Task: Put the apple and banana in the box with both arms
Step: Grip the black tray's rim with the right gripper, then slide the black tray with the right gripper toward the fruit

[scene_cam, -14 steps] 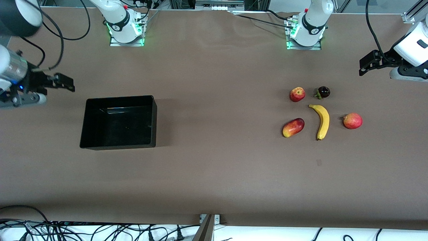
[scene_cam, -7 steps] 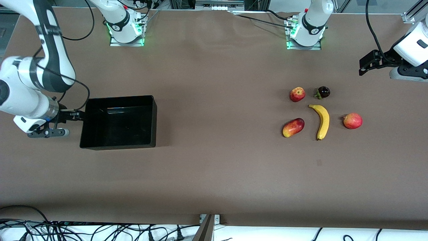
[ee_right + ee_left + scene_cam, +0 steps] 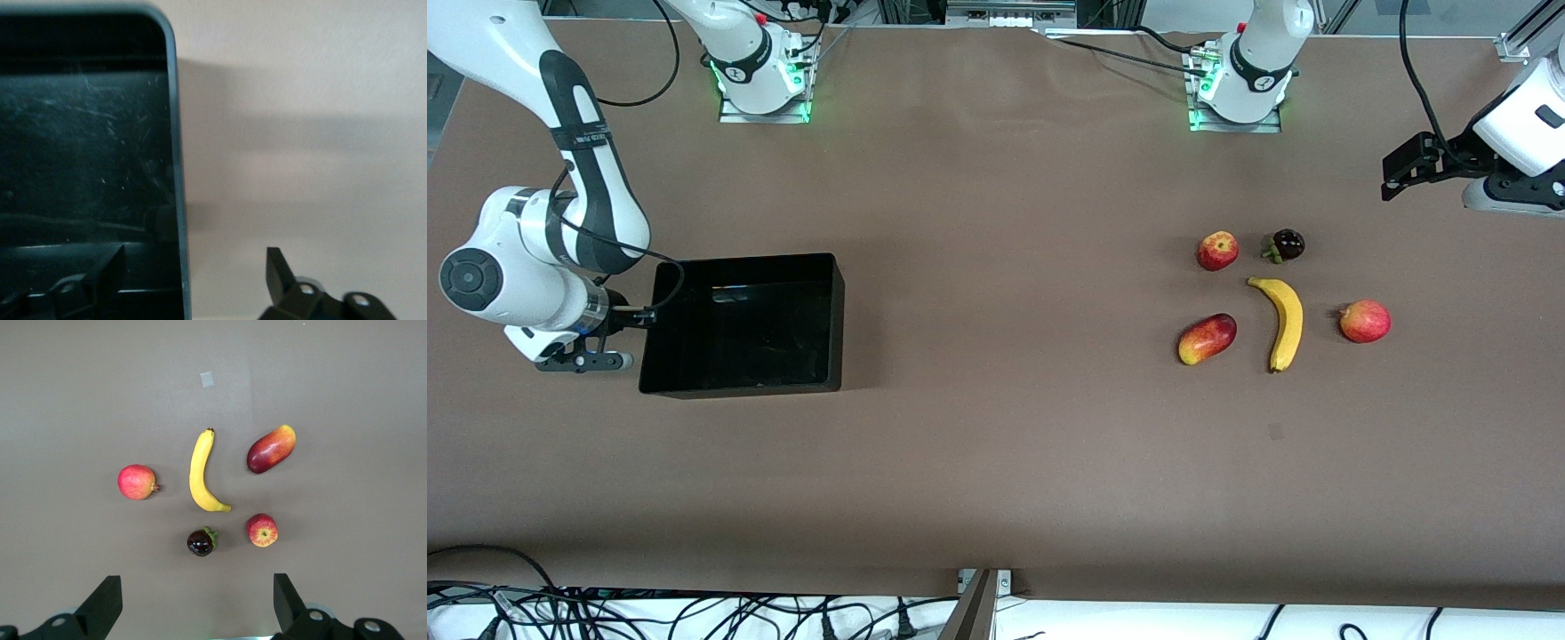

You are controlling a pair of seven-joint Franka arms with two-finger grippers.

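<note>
Straddling end wall of glossy black rectangular box [image 3: 743, 324], right gripper [image 3: 180, 280] jaws spread. Small red apple [image 3: 1216, 250], long yellow banana [image 3: 1282, 322] on desk, not picked. Left gripper [image 3: 193, 613] jaws spread, waits above fruits.

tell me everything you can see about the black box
The box is a glossy black rectangular bin, plastic by its look, with low straight walls, rounded corners and a scuffed floor. It sits upright and open on the table toward the right arm's end, with no fruit inside. The right gripper straddles its end wall, one finger inside and one outside, open.
</note>
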